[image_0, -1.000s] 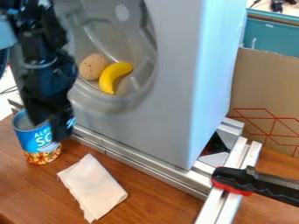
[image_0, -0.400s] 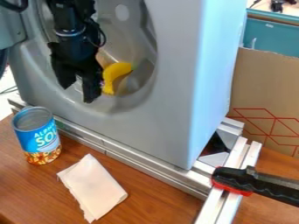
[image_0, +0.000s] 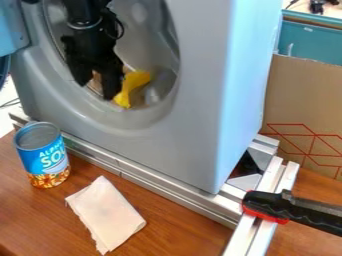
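The black gripper (image_0: 97, 91) hangs down inside the round opening of a grey, washer-like housing (image_0: 194, 100), its fingers spread, with a gap between their tips. A yellow banana (image_0: 135, 82) lies in the opening, just beside the finger on the picture's right. That finger overlaps the banana's near side in the view; whether the two touch, I cannot tell. A tan item (image_0: 96, 81) shows through the gap between the fingers, behind them and to the picture's left of the banana. Whether either finger touches it is not clear.

The fingers hide most of the tan item, so its full shape cannot be made out, and they cover part of the banana's left edge. The upper part of the arm is cut off by the top edge of the view. The dark fingers blend together, and their inner faces are hard to make out.

Below the opening, well apart from the fingers, a blue can (image_0: 45, 157) stands upright on the wooden tabletop (image_0: 177, 235), near a metal rail (image_0: 153, 184) that runs along the foot of the housing. A white cloth (image_0: 107, 214) lies flat to the can's lower right. A black and red clamp handle (image_0: 267, 206) lies across the rails at the right, in front of a cardboard box (image_0: 300, 105).
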